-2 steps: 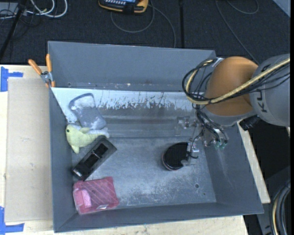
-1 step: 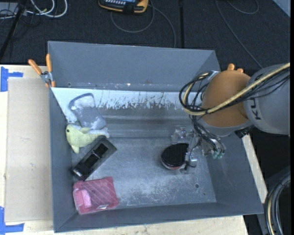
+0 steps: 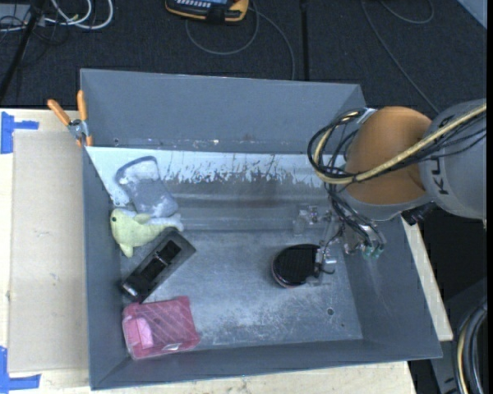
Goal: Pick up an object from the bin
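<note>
A flat round black disc lies on the bin floor right of centre. My gripper is low at the disc's right edge, with a metal fingertip touching or just beside it. How far apart the fingertips stand is hidden by the wrist and cables above them.
Along the left side of the bin lie a black rectangular device, a pale yellow soft lump, a clear plastic piece and a pink mesh pouch. The arm with its orange cover and cables hangs over the bin's right side.
</note>
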Action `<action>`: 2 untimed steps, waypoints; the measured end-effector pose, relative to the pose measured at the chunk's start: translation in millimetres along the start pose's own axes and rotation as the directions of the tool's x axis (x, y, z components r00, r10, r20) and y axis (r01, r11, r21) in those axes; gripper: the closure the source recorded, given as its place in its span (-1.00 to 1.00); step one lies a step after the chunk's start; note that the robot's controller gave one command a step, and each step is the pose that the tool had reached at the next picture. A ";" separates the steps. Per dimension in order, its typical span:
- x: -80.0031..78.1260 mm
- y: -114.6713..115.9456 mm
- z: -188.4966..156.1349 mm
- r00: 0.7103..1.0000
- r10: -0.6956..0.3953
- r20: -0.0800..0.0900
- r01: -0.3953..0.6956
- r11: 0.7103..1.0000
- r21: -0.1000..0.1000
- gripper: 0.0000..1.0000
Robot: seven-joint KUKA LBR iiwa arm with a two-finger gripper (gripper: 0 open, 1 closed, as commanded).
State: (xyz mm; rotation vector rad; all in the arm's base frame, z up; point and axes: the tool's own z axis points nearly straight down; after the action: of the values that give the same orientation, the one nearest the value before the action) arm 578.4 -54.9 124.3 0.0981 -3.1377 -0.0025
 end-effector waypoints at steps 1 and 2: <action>-11.4 -4.7 43.3 1.000 0.001 -0.002 -0.001 1.000 0.001 -1.00; -0.7 -11.8 55.2 1.000 0.006 -0.002 -0.006 1.000 -0.001 1.00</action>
State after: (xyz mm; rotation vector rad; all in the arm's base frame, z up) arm 579.7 -66.5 69.1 0.0889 -3.1356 -0.0033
